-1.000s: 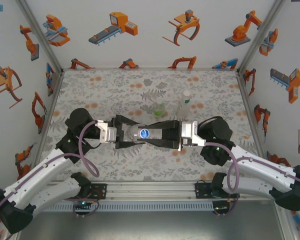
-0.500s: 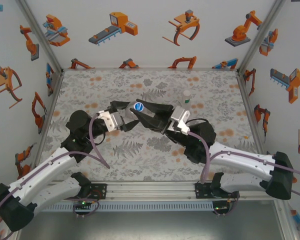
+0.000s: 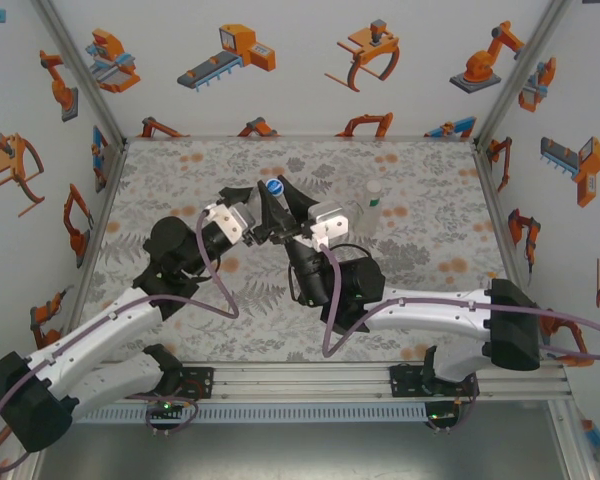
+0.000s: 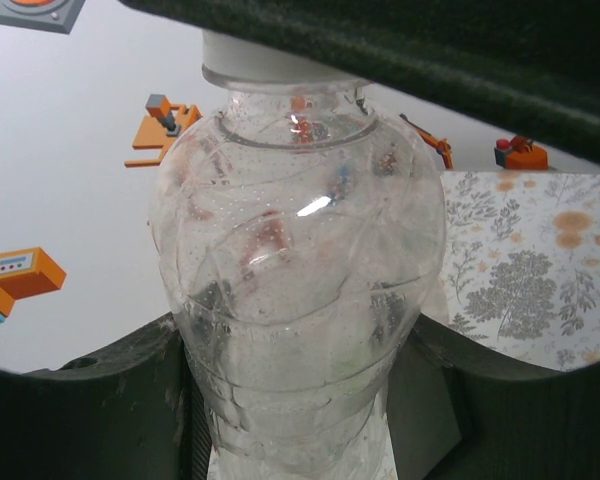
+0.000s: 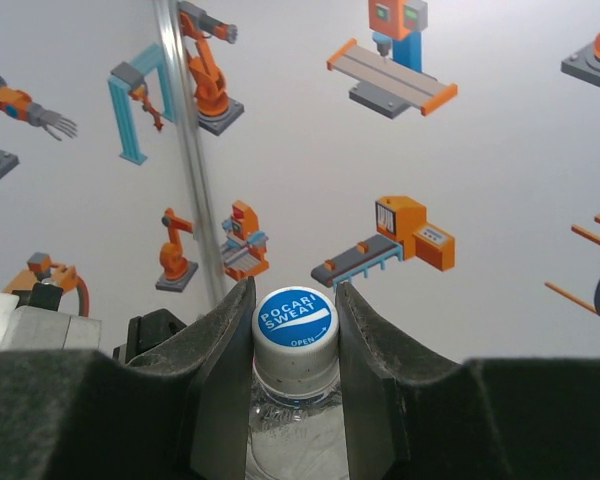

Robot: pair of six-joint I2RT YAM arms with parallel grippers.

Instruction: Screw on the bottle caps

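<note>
The blue cap (image 5: pixel 295 318), printed with white lettering, sits on the neck of the clear bottle (image 4: pixel 300 280); we cannot tell how tightly it is threaded. A pale collar ring shows just under the cap. The bottle's ribbed, rounded body is transparent, with droplets or scuffs on its wall.

The right end effector (image 5: pixel 294 305) is clamped on the blue cap, its dark fingers (image 5: pixel 220 370) pressing the cap's rim at 9 and 3 o'clock in the right wrist view. The left end effector (image 4: pixel 298 420) grips the clear bottle around its lower body, one finger on each flank, with the jaws held apart by the bottle's width. In the left wrist view a dark bar of the right end effector crosses over the bottle's neck at 12 o'clock.

From above, we see the two arms meeting nose to nose, with the cap and bottle toward 11 o'clock of the centre of the worktop (image 3: pixel 180 170). The bottle's base does not touch the leaf-patterned surface.

At 3 o'clock from the held bottle, well apart from it, a second bottle (image 3: pixel 372 212) stands upright on the worktop, wearing a white cap (image 3: pixel 375 187). White walls (image 3: pixel 310 90) printed with orange robot drawings enclose the worktop.
</note>
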